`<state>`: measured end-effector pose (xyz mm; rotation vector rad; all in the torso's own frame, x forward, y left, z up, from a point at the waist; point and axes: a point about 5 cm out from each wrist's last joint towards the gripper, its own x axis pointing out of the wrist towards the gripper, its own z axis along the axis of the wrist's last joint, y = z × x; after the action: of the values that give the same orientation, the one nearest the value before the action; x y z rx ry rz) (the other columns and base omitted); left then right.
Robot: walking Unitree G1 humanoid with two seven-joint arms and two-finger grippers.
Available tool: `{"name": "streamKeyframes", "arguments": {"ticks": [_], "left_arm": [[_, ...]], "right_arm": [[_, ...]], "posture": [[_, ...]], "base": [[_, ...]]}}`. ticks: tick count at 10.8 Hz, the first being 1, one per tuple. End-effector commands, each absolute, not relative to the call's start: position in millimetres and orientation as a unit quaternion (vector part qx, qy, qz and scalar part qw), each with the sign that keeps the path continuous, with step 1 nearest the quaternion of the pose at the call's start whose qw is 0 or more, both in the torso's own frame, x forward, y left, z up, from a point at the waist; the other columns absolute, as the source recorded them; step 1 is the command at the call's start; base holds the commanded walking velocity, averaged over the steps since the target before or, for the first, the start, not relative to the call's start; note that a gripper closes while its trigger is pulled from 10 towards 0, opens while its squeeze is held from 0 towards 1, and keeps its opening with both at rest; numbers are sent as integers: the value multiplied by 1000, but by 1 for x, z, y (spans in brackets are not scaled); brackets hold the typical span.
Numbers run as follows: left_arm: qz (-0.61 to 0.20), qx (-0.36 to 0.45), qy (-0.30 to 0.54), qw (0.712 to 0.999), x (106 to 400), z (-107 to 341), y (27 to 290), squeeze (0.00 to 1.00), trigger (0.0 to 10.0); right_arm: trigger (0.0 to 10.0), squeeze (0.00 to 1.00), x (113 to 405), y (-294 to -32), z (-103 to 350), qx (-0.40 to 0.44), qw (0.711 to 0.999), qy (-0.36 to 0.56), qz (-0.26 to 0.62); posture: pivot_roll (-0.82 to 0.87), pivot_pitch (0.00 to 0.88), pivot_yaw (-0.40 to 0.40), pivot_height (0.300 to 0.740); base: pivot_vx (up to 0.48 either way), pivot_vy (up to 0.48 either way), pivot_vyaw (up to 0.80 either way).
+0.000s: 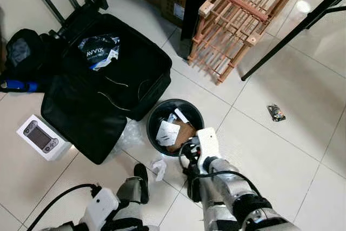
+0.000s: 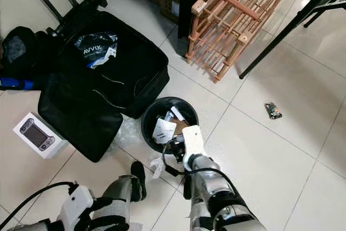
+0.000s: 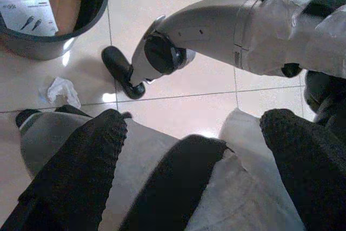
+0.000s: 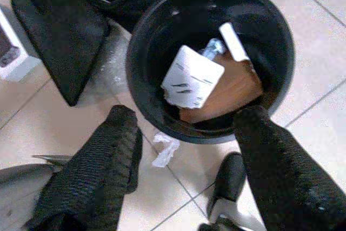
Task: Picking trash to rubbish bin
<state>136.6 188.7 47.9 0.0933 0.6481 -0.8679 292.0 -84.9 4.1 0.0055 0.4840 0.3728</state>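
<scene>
A black rubbish bin [image 1: 175,127] is standing on the tiled floor at centre frame in the left eye view, just beside the lower right corner of an open black suitcase [image 1: 102,85]. Inside the bin, a white printed card [image 4: 192,77], a brown cardboard piece [image 4: 230,93] and a small white strip [image 4: 233,41] are lying together.

The right gripper [image 4: 184,128] is hovering above the bin's near rim, its two black fingers spread wide apart and grasping nothing.

A crumpled white tissue [image 1: 159,167] is lying on the floor just in front of the bin, touching neither gripper. A small dark wrapper [image 1: 276,112] is lying well apart, at right of frame.

The left gripper [image 1: 141,179] is sitting low at bottom centre, near the tissue; it is open and holding nothing.

A white boxed device [image 1: 42,137] is resting at left, and a wooden rack [image 1: 243,14] is leaning at upper right.
</scene>
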Motion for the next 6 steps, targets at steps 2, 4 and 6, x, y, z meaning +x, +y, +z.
{"name": "streamKeyframes", "arguments": {"ticks": [2,4,6], "left_arm": [[-412,41,320,852,140,35,183,102,10000],[-412,43,294,862,163,35,173,102,10000],[-409,54,262,872,183,41,168,94,10000]], "right_arm": [[10000,1000,282,-101,-5,-6,959,239,154],[10000,1000,286,-115,6,-6,972,198,125],[10000,1000,289,-125,22,-1,983,156,94]], "posture": [[148,425,-33,740],[116,349,-29,740],[99,296,-22,740]], "base": [[0,0,0],[0,0,0],[0,0,0]]}}
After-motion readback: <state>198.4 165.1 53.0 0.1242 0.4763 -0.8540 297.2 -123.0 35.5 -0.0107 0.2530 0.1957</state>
